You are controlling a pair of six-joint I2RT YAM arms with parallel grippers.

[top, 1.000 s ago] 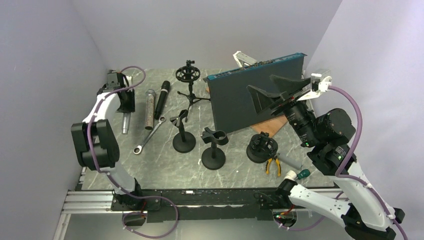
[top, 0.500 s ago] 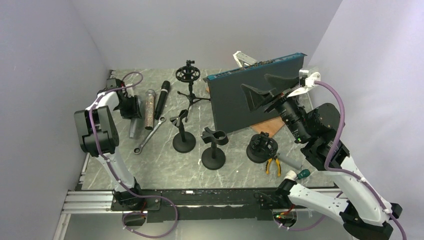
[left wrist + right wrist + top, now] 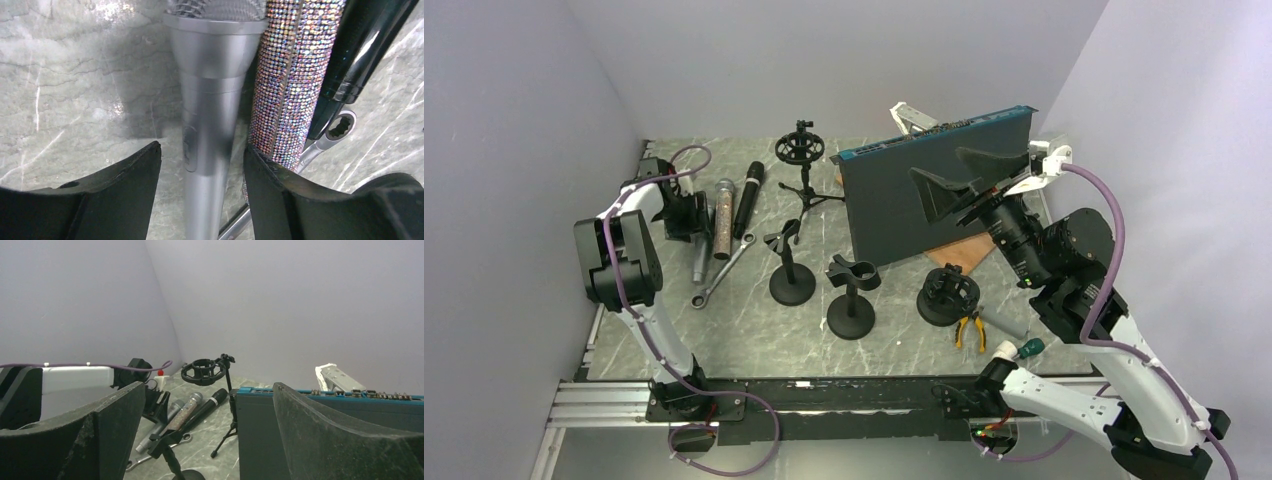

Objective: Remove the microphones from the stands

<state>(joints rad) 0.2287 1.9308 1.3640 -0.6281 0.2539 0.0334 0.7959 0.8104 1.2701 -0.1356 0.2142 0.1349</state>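
A silver microphone (image 3: 698,258) lies flat on the table at the far left, beside a glitter microphone (image 3: 722,222) and a black microphone (image 3: 748,198). My left gripper (image 3: 686,215) is open and low over the silver microphone. In the left wrist view its jaws (image 3: 202,150) straddle the silver handle (image 3: 210,100) with a gap on each side. The right finger (image 3: 280,195) lies against the glitter microphone (image 3: 290,85). Two clip stands (image 3: 790,262) (image 3: 852,300) stand with bare clips. My right gripper (image 3: 939,165) is open and empty, raised high at the right.
A shock-mount tripod (image 3: 801,150) stands at the back. A low black stand (image 3: 947,297), pliers (image 3: 969,328) and a screwdriver (image 3: 1024,348) lie front right. A tall blue-edged panel (image 3: 894,205) stands right of centre. A wrench (image 3: 721,272) lies under the microphones.
My left gripper and the silver microphone have shifted right, up against the glitter microphone. My right gripper swung a little left, then slightly back.
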